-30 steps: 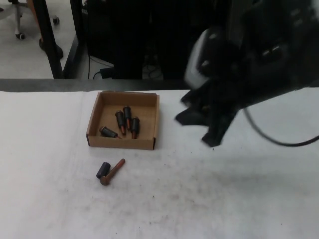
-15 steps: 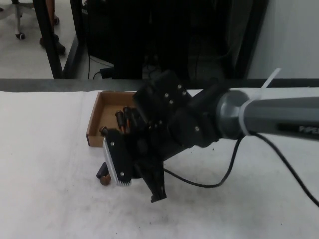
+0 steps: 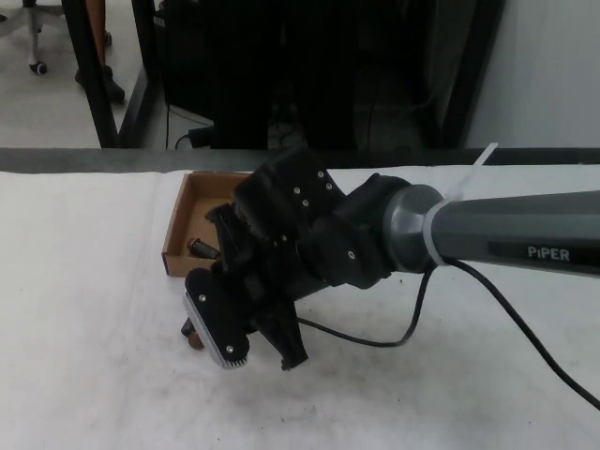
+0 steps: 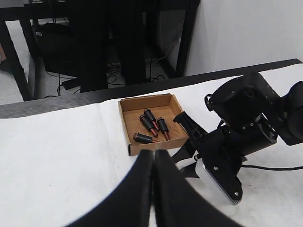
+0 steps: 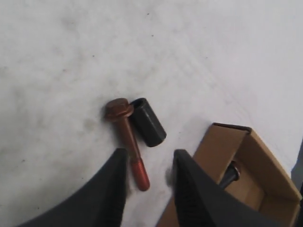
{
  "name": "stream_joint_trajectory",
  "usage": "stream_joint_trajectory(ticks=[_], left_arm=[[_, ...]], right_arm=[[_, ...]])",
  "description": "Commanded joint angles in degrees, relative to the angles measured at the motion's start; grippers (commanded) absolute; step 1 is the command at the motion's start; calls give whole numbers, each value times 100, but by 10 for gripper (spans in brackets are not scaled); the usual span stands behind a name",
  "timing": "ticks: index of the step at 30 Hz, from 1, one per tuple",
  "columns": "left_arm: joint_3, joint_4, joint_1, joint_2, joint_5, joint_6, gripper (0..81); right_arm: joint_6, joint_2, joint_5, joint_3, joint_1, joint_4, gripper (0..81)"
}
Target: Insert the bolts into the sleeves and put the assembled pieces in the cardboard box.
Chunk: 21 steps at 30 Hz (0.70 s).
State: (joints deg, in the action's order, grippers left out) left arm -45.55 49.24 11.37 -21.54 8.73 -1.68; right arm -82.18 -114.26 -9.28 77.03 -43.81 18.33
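4 assembled pieces (image 4: 151, 124) lie in the cardboard box (image 4: 144, 101), which sits on the white bench (image 3: 84, 328) toward its far edge. In front of the box, on the bench and outside it, you have 1 loose bolt (image 5: 128, 137) and 1 loose sleeve (image 5: 147, 127). They lie side by side, with the sleeve touching the bolt just below its head, and the bolt is not inserted. Your right gripper (image 5: 149, 152) hangs over this pair with its 2 fingers (image 5: 111, 189) set moderately apart and nothing between the pads. In the right wrist view the bolt's thin end lies in the gap between the fingers, close to 1 of them; you cannot tell from the pictures whether it touches. A corner of the box shows just beside the other finger. In the high view the right arm (image 3: 487, 234) comes in from the right and covers the near wall of the box. Your left gripper (image 4: 154, 152) is held back from the box, well apart from the parts, with its fingers pressed together and holding nothing.
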Motion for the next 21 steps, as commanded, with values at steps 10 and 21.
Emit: stream_joint_trajectory(ticks=[10,21], left_arm=[[10,-16,-11,30,-87,-48,8],[10,-26,-11,30,-212,-373,8]], right_arm=[[-90,-414,-11,329,-7,-59,312],[86,-481,-313,364,-7,-59,312]])
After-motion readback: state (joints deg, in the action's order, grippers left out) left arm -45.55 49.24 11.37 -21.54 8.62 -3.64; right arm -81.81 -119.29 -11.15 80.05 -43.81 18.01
